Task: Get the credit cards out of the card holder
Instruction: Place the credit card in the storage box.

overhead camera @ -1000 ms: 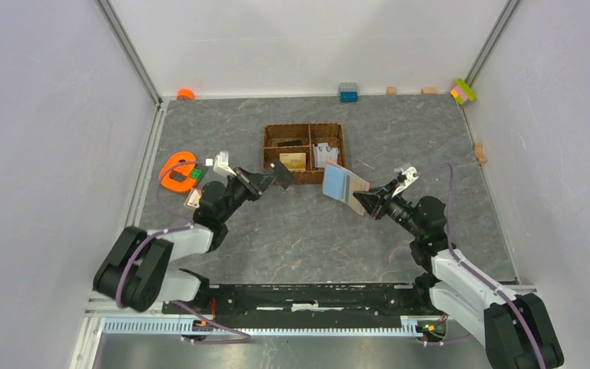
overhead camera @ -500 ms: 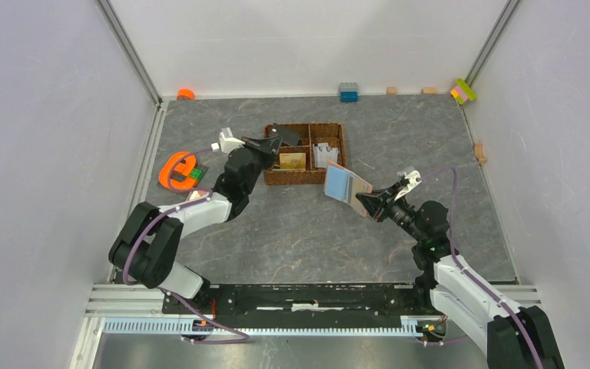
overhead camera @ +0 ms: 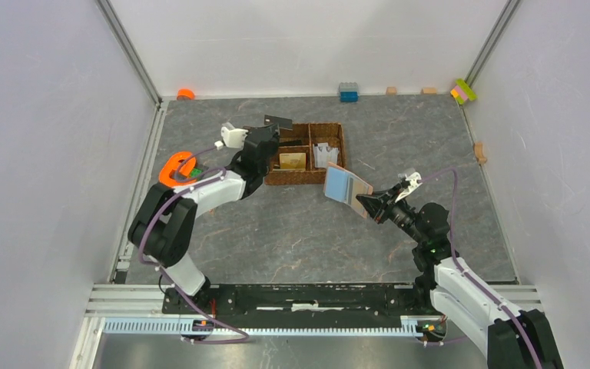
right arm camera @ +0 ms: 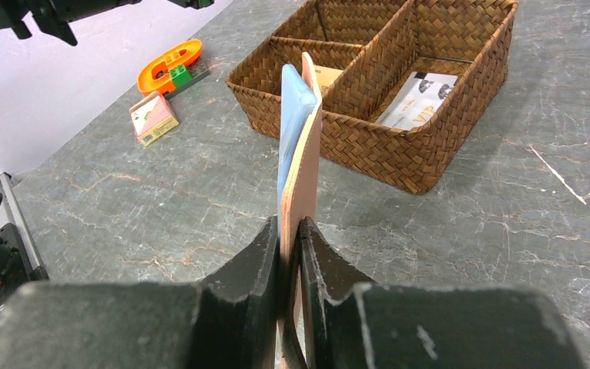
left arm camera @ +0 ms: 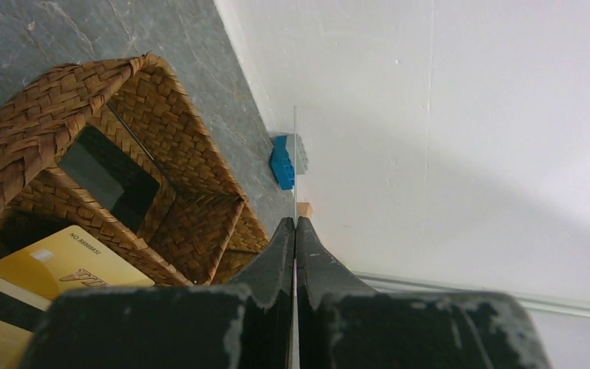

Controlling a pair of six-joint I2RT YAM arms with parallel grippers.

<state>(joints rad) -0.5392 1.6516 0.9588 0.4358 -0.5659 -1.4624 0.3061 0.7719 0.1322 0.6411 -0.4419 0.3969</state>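
My left gripper [overhead camera: 271,131] is shut on a thin dark credit card [overhead camera: 278,121], held above the back-left corner of the brown woven basket [overhead camera: 305,178]. In the left wrist view that card [left arm camera: 294,154] shows edge-on, rising from my closed left gripper [left arm camera: 294,223]. My right gripper [overhead camera: 365,204] is shut on the salmon-pink card holder [overhead camera: 357,187], raised above the table in front of the basket's right side. A light blue card [right arm camera: 292,115] lies against the card holder [right arm camera: 307,161], just beyond my right gripper [right arm camera: 292,227]. A gold card [overhead camera: 293,161] and a dark card [left arm camera: 107,173] lie in the basket's left compartments.
White papers [overhead camera: 325,154] fill the basket's right compartment. An orange ring toy [overhead camera: 175,169] and a small card box [right arm camera: 154,118] lie left of the basket. A blue block [overhead camera: 348,92] and small coloured blocks [overhead camera: 464,91] sit along the back wall.
My left arm has stretched away from the basket's front to its back-left corner, carrying the dark card with it. The right gripper and the card holder have barely moved.
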